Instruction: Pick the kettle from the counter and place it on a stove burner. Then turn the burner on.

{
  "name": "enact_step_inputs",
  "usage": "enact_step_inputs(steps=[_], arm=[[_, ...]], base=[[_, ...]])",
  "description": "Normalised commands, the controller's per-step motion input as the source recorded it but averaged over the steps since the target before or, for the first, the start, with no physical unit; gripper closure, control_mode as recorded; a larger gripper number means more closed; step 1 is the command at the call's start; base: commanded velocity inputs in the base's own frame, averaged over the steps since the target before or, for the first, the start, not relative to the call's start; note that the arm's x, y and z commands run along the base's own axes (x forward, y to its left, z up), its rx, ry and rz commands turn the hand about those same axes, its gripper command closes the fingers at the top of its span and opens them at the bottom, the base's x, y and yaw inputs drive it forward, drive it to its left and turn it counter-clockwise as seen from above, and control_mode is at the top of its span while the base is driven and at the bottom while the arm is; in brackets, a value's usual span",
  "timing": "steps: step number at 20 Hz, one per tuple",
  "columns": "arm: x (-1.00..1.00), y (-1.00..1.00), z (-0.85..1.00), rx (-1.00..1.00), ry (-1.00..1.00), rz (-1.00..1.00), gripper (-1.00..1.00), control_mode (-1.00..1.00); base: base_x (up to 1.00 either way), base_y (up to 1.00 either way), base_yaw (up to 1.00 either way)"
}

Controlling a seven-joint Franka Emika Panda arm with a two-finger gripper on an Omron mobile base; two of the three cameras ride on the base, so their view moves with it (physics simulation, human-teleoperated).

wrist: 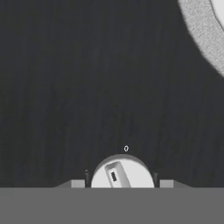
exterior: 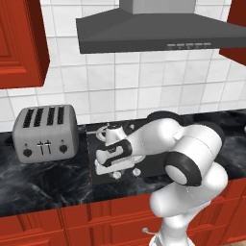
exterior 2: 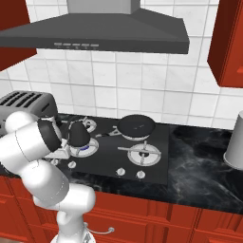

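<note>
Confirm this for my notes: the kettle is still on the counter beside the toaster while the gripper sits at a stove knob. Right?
Not quite. The kettle already stands on a front burner of the stove, as the right base view shows. The gripper is at a knob.

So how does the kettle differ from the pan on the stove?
The kettle is a tall, rounded cone; the pan is flat and wide. The kettle sits on the front left burner, where blue shows beneath it; the pan sits on a rear burner. Both are dark and rest on the stove.
</note>
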Motion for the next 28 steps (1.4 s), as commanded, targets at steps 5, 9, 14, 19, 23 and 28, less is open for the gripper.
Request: enact_step_inputs(steps=[5,9,14,19,23,28], arm=[[-0.01,0.0,-0.12,0.01,-0.02,0.18,1.0,-1.0],[-0.01,0.0,-0.1,0.03,-0.03,0.19,1.0,-1.0],[0.0,0.0,-0.1,0.06,-0.03,0.2,1.0,-1.0],[0.0,0.0,-0.11,0.07,-0.05,0.2,1.0,-1.0],[0.0,0.0,-0.1,0.08,-0.07,0.21,1.0,-1.0],[0.0,0.0,-0.07,0.07,-0.07,0.2,1.0,-1.0]], base=[[0.0,0.0,0.0],[0.0,0.0,0.0],[0.0,0.0,0.0],[0.0,0.0,0.0],[0.0,0.0,0.0],[0.0,0.0,0.0]])
